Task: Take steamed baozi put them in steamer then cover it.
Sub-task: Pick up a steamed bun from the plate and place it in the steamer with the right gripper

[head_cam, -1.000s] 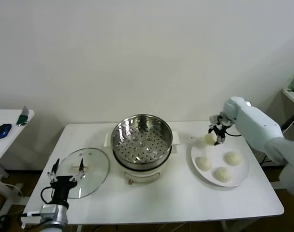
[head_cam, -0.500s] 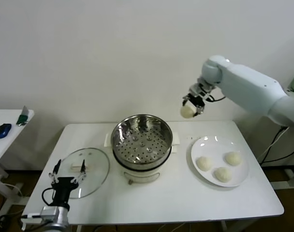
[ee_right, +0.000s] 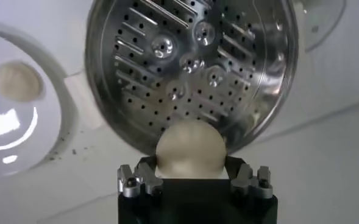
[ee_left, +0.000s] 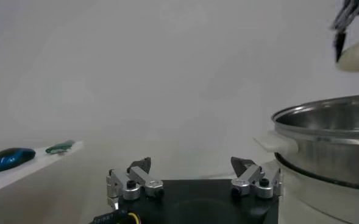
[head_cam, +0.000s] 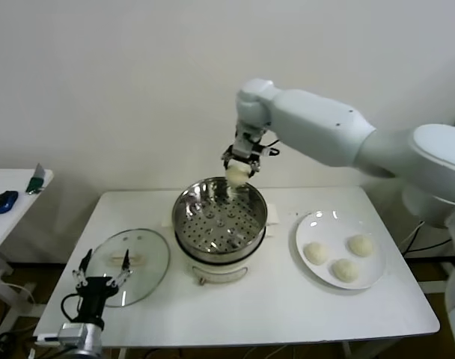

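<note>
Plain white table (head_cam: 272, 307) here. The steamer (head_cam: 220, 221) sits around the middle, the glass cover (head_cam: 130, 266) lies flat near the left edge, and a white plate (head_cam: 315, 226) with three baozi (head_cam: 346, 270) sits on the right.

A white counter (head_cam: 265, 299) stands against a plain pale wall (head_cam: 138, 90). Toward its right side lies a flat white plate (head_cam: 317, 228). Off to the left, apart from the counter, a second white table (head_cam: 7, 217) carries a dark blue mouse (head_cam: 4, 202) and, just behind it near the edge, a small green and grey object (head_cam: 37, 180) too small to identify.
</note>
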Controlling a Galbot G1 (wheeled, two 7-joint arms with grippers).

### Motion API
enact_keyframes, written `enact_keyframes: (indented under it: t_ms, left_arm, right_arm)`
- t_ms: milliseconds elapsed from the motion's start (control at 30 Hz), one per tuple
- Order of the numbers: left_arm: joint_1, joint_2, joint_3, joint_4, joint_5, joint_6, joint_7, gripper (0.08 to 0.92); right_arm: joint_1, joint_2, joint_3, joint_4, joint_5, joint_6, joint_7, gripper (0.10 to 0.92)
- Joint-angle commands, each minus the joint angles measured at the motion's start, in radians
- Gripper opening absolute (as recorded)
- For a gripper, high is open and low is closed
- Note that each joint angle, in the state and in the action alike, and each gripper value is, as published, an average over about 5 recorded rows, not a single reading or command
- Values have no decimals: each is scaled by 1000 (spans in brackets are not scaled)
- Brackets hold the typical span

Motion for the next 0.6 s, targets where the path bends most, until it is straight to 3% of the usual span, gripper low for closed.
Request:
enact_keyframes:
  t_ms: [33,600]
  left_arm:
    - [0,4,5,-7,-5,5,-1,823]
    - [-5,5,8,5,-3,5,-1,823]
  right_arm:
    - [-122,114,35,-51,-210,90,20,721]
    - [-208,117,73,-118,-328,107,45,732]
